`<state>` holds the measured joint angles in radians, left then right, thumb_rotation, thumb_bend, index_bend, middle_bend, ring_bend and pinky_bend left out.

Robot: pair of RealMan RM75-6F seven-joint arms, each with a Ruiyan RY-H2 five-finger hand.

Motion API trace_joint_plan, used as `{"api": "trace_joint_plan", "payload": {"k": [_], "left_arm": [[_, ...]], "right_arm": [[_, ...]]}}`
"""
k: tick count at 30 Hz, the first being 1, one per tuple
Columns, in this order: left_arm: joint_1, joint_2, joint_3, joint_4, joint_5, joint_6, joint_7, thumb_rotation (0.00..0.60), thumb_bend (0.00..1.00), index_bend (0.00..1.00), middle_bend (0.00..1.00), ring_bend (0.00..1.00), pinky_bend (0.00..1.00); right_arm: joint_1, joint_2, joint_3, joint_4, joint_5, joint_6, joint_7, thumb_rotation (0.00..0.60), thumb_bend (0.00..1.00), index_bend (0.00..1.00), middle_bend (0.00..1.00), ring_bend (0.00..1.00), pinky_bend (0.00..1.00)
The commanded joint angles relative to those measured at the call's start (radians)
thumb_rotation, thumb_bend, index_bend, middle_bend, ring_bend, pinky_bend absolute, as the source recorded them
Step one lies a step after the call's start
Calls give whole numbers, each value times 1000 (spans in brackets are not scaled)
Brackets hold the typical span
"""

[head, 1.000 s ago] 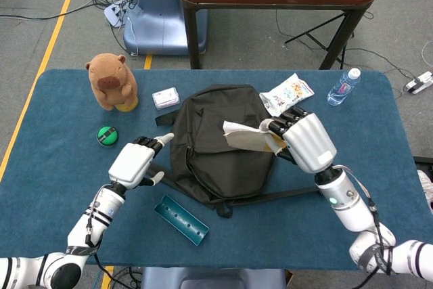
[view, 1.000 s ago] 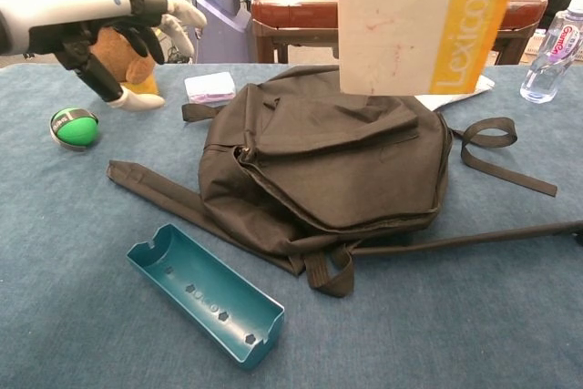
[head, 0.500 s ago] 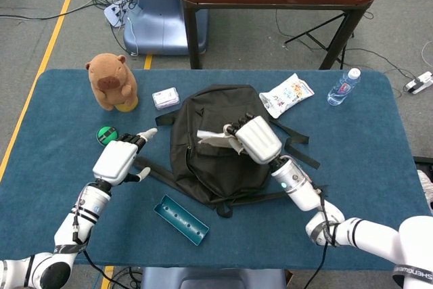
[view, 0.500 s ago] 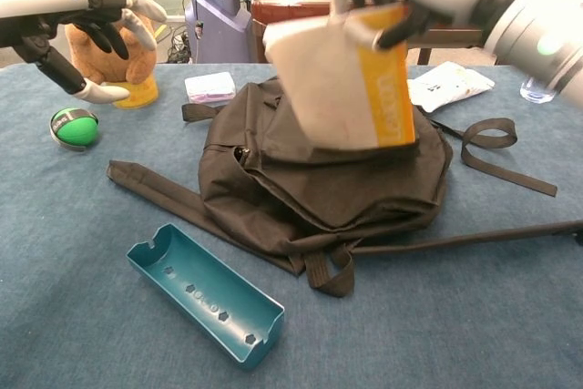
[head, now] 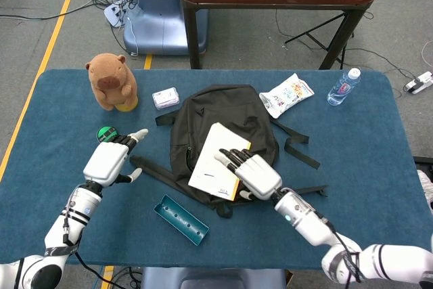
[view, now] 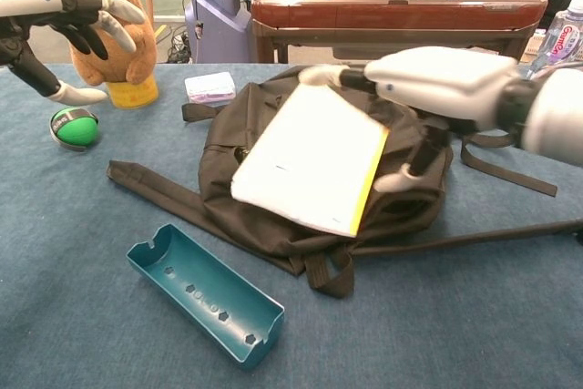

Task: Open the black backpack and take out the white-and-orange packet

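Note:
The black backpack [head: 203, 109] [view: 228, 166] lies flat mid-table, straps spread out. The white-and-orange packet [head: 218, 160] [view: 310, 157] is outside it, lying nearly flat over the backpack's near half, orange edge on the right. My right hand [head: 254, 174] [view: 437, 88] is open over the packet at that orange edge, no longer gripping it. My left hand [head: 108, 160] [view: 55, 6] hovers left of the backpack with fingers spread, holding nothing. Whether the backpack's zip is open is hidden by the packet.
A brown plush [head: 111, 80] [view: 141, 38] and a green ball [head: 105, 135] [view: 75, 127] sit at the left. A teal tray [head: 180, 219] [view: 205, 295] lies near the front edge. A small white box [head: 166, 97], a snack bag [head: 287, 94] and a water bottle [head: 344, 86] stand behind.
My right hand has swung the packet from upright and high down to lying low and flat over the backpack's near side. The left hand has drifted left and back.

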<state>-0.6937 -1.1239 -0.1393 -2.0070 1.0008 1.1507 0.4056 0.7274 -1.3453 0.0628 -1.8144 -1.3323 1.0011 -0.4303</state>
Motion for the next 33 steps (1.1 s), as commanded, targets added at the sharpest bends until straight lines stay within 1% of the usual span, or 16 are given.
{"api": "trace_joint_plan", "payload": {"k": [1, 5, 7, 9, 10, 11, 14, 17, 19, 22, 25, 29, 33], "left_arm": [[15, 8, 2, 1, 12, 10, -16, 600, 319, 97, 206, 246, 184], [50, 27, 12, 8, 49, 35, -54, 600, 319, 99, 206, 246, 184], [75, 37, 18, 18, 74, 57, -78, 600, 319, 104, 206, 246, 184], [98, 41, 24, 34, 98, 80, -101, 600, 319, 110, 206, 246, 184], [114, 42, 29, 49, 114, 94, -116, 600, 319, 115, 206, 246, 184], [125, 43, 32, 62, 125, 104, -128, 600, 319, 121, 206, 246, 184], [165, 31, 47, 124, 175, 144, -166, 600, 319, 138, 206, 246, 184], [213, -2, 66, 214, 240, 213, -190, 600, 319, 167, 206, 246, 184], [244, -15, 77, 251, 268, 248, -211, 600, 319, 185, 206, 246, 184], [292, -17, 94, 283, 297, 296, -244, 600, 319, 194, 207, 246, 185], [345, -25, 110, 311, 324, 352, -249, 600, 319, 197, 207, 246, 184], [396, -45, 137, 339, 365, 398, -233, 600, 319, 206, 206, 246, 184], [433, -49, 149, 327, 382, 418, -229, 600, 319, 210, 206, 246, 185]], "right_arm": [[-74, 111, -54, -127, -31, 62, -24, 600, 0, 0, 94, 101, 197], [-140, 192, -76, -179, -89, 155, 6, 600, 0, 0, 142, 102, 197], [-180, 230, -82, -182, -121, 217, 30, 600, 0, 15, 174, 120, 198], [-219, 250, -88, -166, -153, 278, 45, 600, 0, 73, 221, 162, 223], [-245, 259, -90, -153, -171, 317, 56, 600, 1, 121, 251, 191, 252], [-264, 262, -91, -143, -181, 346, 67, 600, 30, 179, 285, 228, 292], [-323, 280, -104, -110, -201, 414, 112, 600, 126, 286, 348, 297, 363], [-381, 294, -118, -83, -211, 472, 156, 600, 148, 357, 389, 338, 399], [-416, 300, -128, -60, -222, 507, 176, 600, 151, 390, 412, 359, 401], [-470, 308, -141, -22, -225, 554, 195, 600, 152, 411, 427, 370, 402], [-519, 318, -150, 0, -210, 580, 223, 600, 152, 422, 429, 372, 401], [-563, 317, -150, 14, -193, 603, 246, 600, 152, 430, 432, 379, 401], [-593, 318, -138, 11, -168, 612, 258, 600, 152, 431, 433, 380, 402]]}}
